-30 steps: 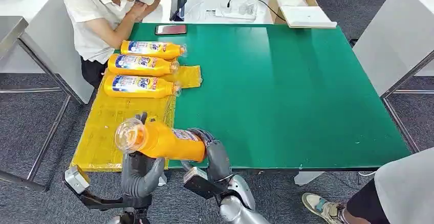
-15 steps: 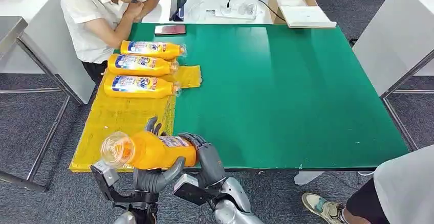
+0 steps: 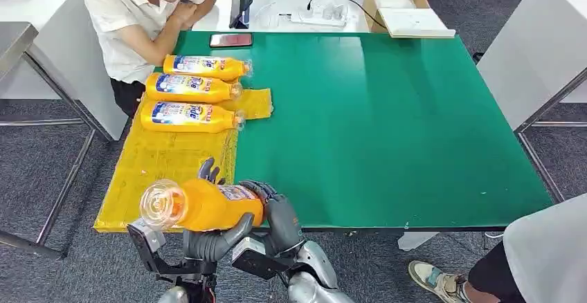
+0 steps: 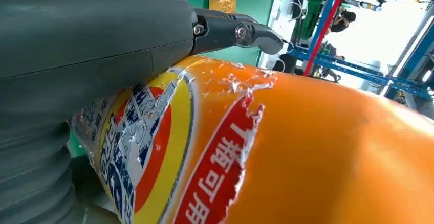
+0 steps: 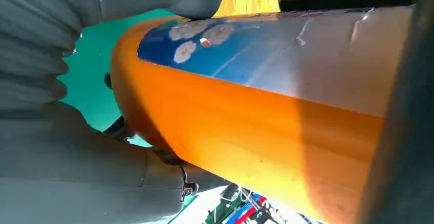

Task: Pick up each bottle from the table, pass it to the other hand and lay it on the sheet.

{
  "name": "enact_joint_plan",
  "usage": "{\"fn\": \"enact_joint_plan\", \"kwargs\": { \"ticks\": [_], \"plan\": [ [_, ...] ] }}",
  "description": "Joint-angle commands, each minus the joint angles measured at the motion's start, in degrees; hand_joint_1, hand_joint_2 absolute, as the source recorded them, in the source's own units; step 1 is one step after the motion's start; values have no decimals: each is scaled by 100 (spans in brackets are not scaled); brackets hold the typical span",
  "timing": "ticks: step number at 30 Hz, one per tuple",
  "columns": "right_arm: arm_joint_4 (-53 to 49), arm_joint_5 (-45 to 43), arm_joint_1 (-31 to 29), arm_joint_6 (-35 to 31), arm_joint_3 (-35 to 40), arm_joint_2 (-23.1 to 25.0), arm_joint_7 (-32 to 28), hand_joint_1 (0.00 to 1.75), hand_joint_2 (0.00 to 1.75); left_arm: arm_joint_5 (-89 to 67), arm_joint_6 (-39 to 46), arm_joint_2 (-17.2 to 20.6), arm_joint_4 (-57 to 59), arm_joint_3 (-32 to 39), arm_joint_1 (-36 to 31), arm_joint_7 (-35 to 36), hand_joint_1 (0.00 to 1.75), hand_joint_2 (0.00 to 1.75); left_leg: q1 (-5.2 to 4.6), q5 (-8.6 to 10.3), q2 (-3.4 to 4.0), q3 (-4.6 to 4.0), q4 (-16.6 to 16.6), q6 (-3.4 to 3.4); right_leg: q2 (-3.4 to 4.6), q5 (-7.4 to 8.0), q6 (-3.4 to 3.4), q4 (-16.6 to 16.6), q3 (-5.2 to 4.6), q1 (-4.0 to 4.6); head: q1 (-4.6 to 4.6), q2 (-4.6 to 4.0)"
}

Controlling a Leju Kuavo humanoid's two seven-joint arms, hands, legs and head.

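Handover in progress: both hands on 4th bottle, near edge of tabletop
Left hand (image 3: 208,244) fingers (image 3: 210,172) open under the orange bottle (image 3: 201,205), right hand (image 3: 280,216) fingers clamped on its base end; vs 1 s ago left hand is still open & bottle sits lower, so pass looks not yet done, left-hand grip next. Count: 3 bottles (image 3: 188,88) lying on yellow sheet (image 3: 149,168), 1 held, 1 phone (image 3: 231,39)

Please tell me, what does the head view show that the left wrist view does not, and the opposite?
Head view alone: three bottles lying on the yellow sheet, a phone, a seated person, and the right hand. Left wrist view alone: the torn red label strip close up. Both: the orange bottle at the open left hand.
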Motion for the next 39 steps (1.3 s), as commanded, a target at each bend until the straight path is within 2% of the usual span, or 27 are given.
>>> {"fn": "enact_joint_plan", "kwargs": {
  "ticks": [1, 11, 12, 17, 18, 19, 20, 22, 23, 24, 25, 29, 34, 39],
  "plan": [
    [132, 19, -130, 44, 321, -89, -29, 175, 175, 30, -28, 122, 228, -35, -180, 36, 0, 175, 2, -2, 5, 14, -6, -6, -2, -2, -8, -5, 14, 3, 0, 0],
    [132, 19, -130, 44, 321, -89, -29, 175, 175, 30, -28, 122, 228, -35, -180, 36, 0, 175, 2, -1, 4, 11, -5, -6, -3, -2, -7, -4, 11, 3, 0, 0],
    [189, -22, -135, 128, 354, -79, -47, 175, 175, 174, -53, 73, 167, 44, -141, -26, 175, 175, 2, -4, 5, 19, -6, -9, -4, -4, -10, -4, 17, 3, 0, 0],
    [379, -77, 5, 166, 431, 35, -135, 175, 175, 627, -194, -130, -236, 206, 59, 55, 175, 175, 4, -8, 12, 23, -5, -9, 2, -7, -11, -4, 21, 5, 0, 0],
    [398, -121, 23, 207, 467, 63, -164, 164, 175, 764, -324, -135, -262, 217, 59, 88, 175, 175, 3, -5, 8, 14, -3, -7, -1, -4, -8, -4, 13, 4, -2, 0],
    [449, -171, 11, 279, 504, 82, -190, 31, 175, 1099, -618, -153, -271, 252, 64, 222, 175, 175, 6, -9, 9, 22, -4, -9, -2, -8, -11, -5, 21, 8, 0, 0],
    [472, -192, 6, 320, 528, 91, -220, 0, 175, 1403, -856, -155, -275, 285, 67, 360, 175, 175, 5, -7, 6, 21, -6, -8, -3, -7, -10, -6, 20, 7, 0, 0],
    [527, -263, -12, 423, 572, 105, -268, 0, 175, 1420, -920, -176, -309, 359, 74, 307, 175, 175, 4, -8, 10, 24, -5, -9, 0, -7, -11, -3, 21, 6, 0, 0],
    [557, -263, -16, 459, 622, 98, -293, 0, 0, 1349, -871, -206, -349, 429, 82, 223, 175, 175, 6, -9, 14, 23, -3, -10, 3, -7, -12, -3, 21, 8, 0, 0],
    [459, -462, 80, 475, 536, 108, -525, 0, 0, 921, -258, -313, -431, 757, 106, -233, 175, 175, 3, -7, 8, 24, -7, -10, -3, -7, -12, -4, 22, 4, 0, 0],
    [399, -529, 154, 420, 500, 60, -626, 0, 0, 888, -133, -165, -516, 910, 47, -173, 175, 175, 5, -4, 3, 9, -2, -6, -5, -3, -8, -4, 9, 6, 0, 0],
    [74, -625, 345, 324, 385, -92, -620, 0, 0, 813, -297, -90, -563, 1375, 65, 48, 175, 175, 8, -7, 3, 27, -7, -12, -9, -9, -15, -6, 27, 10, 0, 0],
    [34, -660, 416, 261, 135, -70, -641, 0, 0, 853, -437, -233, -639, 1471, 159, 60, 175, 175, 6, -7, 8, 22, -5, -9, -4, -6, -11, -7, 20, 8, 2, 0],
    [42, -640, 451, 237, 130, -70, -678, 0, 0, 888, -443, -220, -585, 1494, 104, 127, 175, 175, 4, -4, 3, 13, -5, -6, -5, -5, -8, -5, 13, 4, 2, 0]
  ]
}}
